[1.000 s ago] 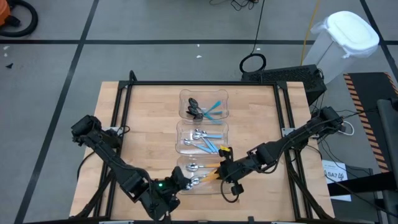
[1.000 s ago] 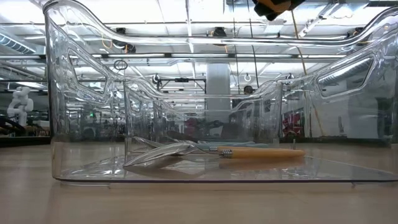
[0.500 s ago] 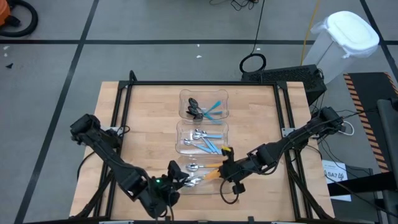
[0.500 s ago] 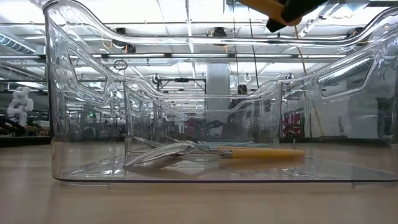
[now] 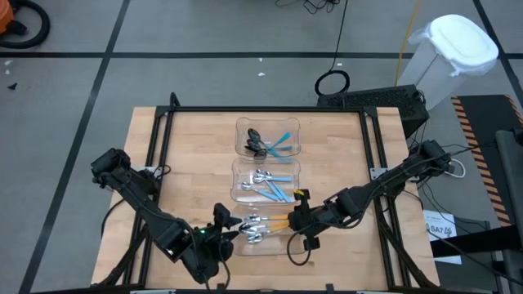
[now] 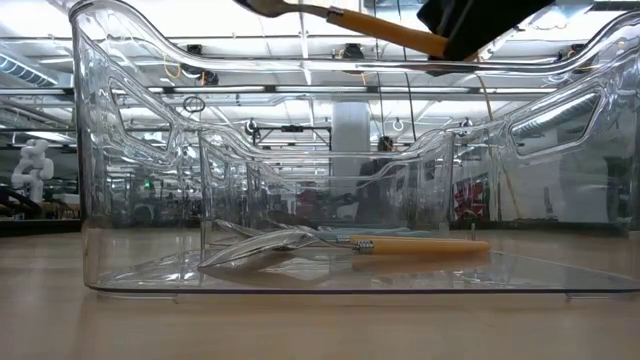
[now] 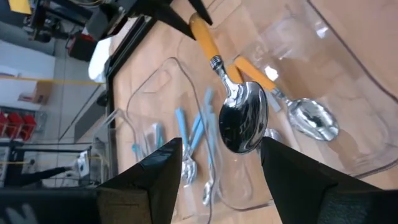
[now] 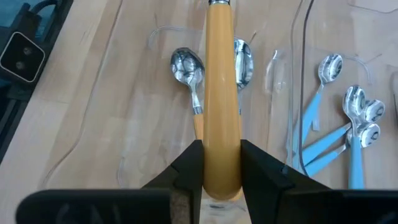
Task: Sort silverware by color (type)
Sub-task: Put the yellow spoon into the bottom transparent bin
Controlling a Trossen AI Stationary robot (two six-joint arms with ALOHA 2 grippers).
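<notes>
The right gripper [image 8: 216, 163] is clamped on the handle of an orange-handled spoon [image 8: 222, 93], holding it level above the nearest clear bin [image 5: 282, 242]. Directly below that spoon, a second orange-handled spoon [image 6: 340, 243] lies flat on the bin floor. Facing the held spoon's bowl, the left gripper [image 7: 217, 158] stands with fingers spread and empty, just beside the bin's end.

Beyond the right gripper, the middle bin [image 5: 239, 181] holds the silver-bowled blue-handled spoons [image 5: 270, 185], and the far bin [image 5: 242, 131] the dark-bowled blue-handled spoons [image 5: 270, 144]. Sorting looks nearly finished: judging by this, only the held spoon remains to be lowered and released.
</notes>
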